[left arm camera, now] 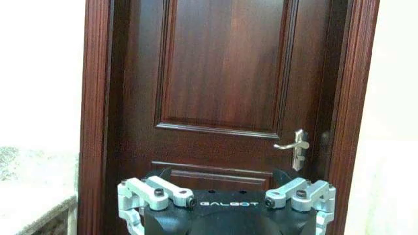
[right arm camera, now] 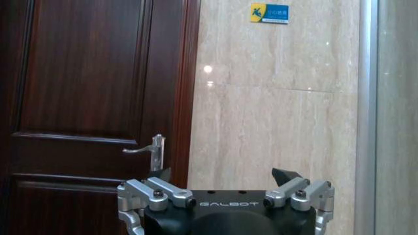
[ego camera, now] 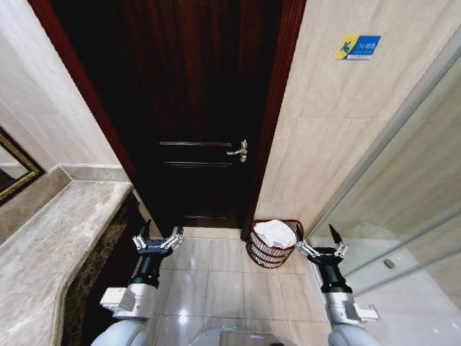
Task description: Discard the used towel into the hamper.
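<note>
Dark-red wire hamper [ego camera: 274, 245] on the tiled floor, tucked at the foot of the beige wall just right of the dark wooden door [ego camera: 194, 108], near the glass partition [ego camera: 403, 209]. White towel [ego camera: 274, 233] already bundled inside, heaped up to the rim. Left gripper [ego camera: 158, 241] hanging low before the door, beside the marble counter [ego camera: 50, 245], fingers spread wide and holding nothing. Right gripper [ego camera: 320, 249] just beside the hamper's rim, likewise splayed and empty. Left pointed at the door, right at the beige wall beside it, silver handle [ego camera: 239, 151] at mid-height between them. Towel likely soft, limp and light; bound to sag and trail when lifted, so best pinched at a thick fold near the top of the heap, deep enough that the cloth does not slip out. Hamper probably light and easily tipped or pushed across smooth tile; thin ribs apt to snag a fingertip, so better approached from above than from the side. Task apparently near done, towel lying in place.
</note>
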Robot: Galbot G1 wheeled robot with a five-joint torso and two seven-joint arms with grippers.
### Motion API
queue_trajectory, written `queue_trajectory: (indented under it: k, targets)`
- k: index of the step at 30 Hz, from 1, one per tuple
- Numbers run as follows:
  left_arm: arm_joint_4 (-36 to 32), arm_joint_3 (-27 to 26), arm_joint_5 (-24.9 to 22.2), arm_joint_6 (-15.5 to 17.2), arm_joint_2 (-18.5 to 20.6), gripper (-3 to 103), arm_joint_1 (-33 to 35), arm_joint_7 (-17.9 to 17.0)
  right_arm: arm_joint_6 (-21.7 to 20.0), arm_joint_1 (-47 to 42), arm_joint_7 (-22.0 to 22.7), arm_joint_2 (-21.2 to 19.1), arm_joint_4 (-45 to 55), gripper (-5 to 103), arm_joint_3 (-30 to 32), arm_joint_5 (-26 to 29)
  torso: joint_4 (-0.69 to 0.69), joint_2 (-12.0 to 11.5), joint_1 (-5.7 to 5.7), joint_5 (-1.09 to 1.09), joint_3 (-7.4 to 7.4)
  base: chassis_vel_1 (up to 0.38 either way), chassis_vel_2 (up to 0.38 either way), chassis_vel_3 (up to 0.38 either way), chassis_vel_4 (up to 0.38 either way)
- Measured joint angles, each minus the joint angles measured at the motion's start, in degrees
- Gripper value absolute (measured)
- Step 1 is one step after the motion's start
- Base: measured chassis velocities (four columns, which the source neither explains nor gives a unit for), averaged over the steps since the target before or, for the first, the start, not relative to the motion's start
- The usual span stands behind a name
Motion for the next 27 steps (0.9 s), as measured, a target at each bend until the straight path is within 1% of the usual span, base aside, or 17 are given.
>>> queue_trajectory:
  k: [11, 23, 27]
  targets:
    - [0.0, 0.0, 0.0, 0.0, 0.0, 100, 0.0, 0.0, 0.0, 0.0, 0.0, 0.0, 0.0, 100, 0.0, 0.0, 0.0, 0.0, 0.03, 0.0, 0.01, 0.013, -0.006, -0.007, 0.011]
    - [0.0, 0.0, 0.0, 0.0, 0.0, 100, 0.01, 0.0, 0.0, -0.01, 0.0, 0.0, 0.0, 100, 0.0, 0.0, 0.0, 0.04, -0.06, -0.01, -0.02, 0.132, -0.12, -0.138, 0.137]
    - [0.0, 0.0, 0.0, 0.0, 0.0, 100, 0.01, 0.0, 0.0, -0.01, 0.0, 0.0, 0.0, 100, 0.0, 0.0, 0.0, 0.04, -0.05, 0.0, -0.02, 0.027, -0.028, -0.019, 0.019]
